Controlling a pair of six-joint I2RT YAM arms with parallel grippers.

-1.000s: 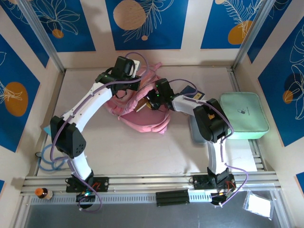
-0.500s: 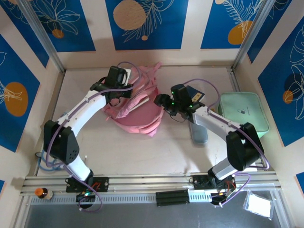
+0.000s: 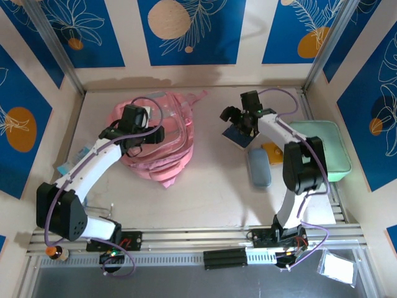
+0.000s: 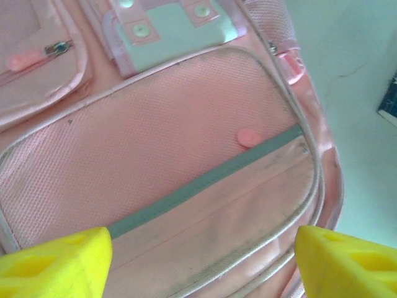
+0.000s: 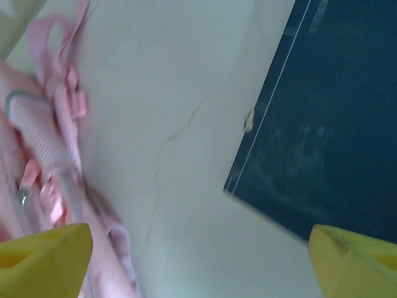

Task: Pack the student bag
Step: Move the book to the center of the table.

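Student bag [image 3: 173,146]: pink, lying flat on the counter [image 3: 217,198], upper left of centre in the top view. Left tool [image 4: 198,254]: released, fingers spread above the bag's front pocket. Right tool [image 5: 198,261]: released, empty, over bare counter beside a dark blue book [image 5: 329,124].

— Where does the overhead camera sit?
— Above and behind the arm bases, looking down on the whole table [image 3: 211,192].
— And the wrist cameras?
— The left hangs close over the student bag [image 4: 186,124], left fingers [image 4: 56,261] at the bottom corners. The right looks closely at the table between bag strap and dark book [image 5: 322,124], right fingers [image 5: 43,257] low. All three views share the bag.
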